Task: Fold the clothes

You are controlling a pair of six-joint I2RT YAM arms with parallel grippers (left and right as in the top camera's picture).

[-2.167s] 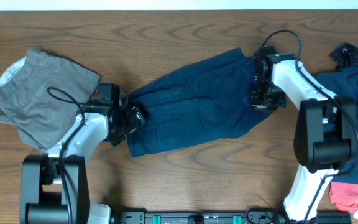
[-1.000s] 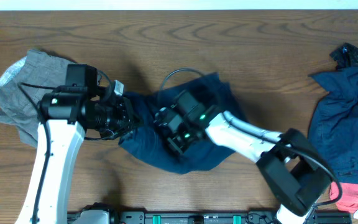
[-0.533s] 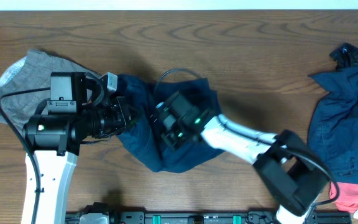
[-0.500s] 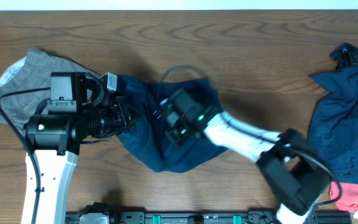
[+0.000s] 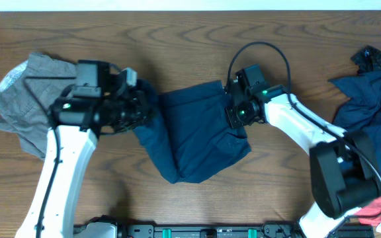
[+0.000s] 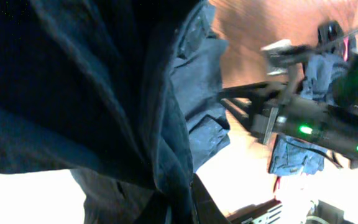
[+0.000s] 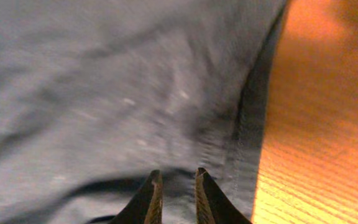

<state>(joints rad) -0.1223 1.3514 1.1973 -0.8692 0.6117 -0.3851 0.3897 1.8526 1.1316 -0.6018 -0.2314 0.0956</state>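
- Broadly, the table (image 5: 256,39) carries three lots of clothes: a grey pair (image 5: 25,99) far left, a navy heap (image 5: 369,112) far right, and the navy shorts (image 5: 197,132) in the middle, well apart from both.
- From overhead, the shorts lie doubled over, partly lifted off the wood. Their long axis runs from the far edge of the table towards me, leaning slightly to the right at the bottom.
- They sit squarely between the two arms, so neither arm is clearly nearer. Each gripper is at an upper side edge, and I judge the next fold turns on that.
- The left gripper (image 5: 141,112) is at the upper-left corner, where the cloth bunches and rises off the table.
- Its wrist camera is filled with dark folds gathering down towards the fingers, which are mostly hidden. I read it as clamped on the shorts, though that is a judgement.
- The right gripper (image 7: 177,180) hovers over the right edge, its fingers drawn narrow with a slim gap and nothing pinched between them.
- Only this wrist view shows the stitched seam (image 7: 247,112) lying just to the right of the fingertips, with bare wood beyond it. Overhead, the arm covers that spot.
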